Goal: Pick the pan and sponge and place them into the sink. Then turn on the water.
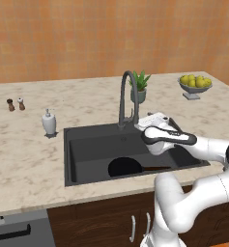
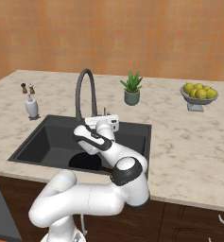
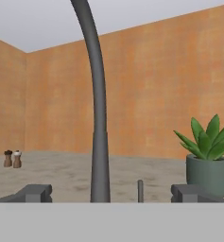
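My gripper (image 3: 108, 193) at the faucet base, fingers spread wide and empty.
Nearest, the pan (image 1: 125, 167) lies in the sink (image 1: 87, 144). Beyond my gripper, the faucet (image 3: 98, 123) stands upright with its lever (image 3: 140, 190) just beside it. Farther back on the worktop (image 1: 29, 144): plant (image 3: 208, 160), shakers (image 3: 12, 159).

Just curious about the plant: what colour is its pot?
The pot is a muted grey-green, clearest in the hand view.
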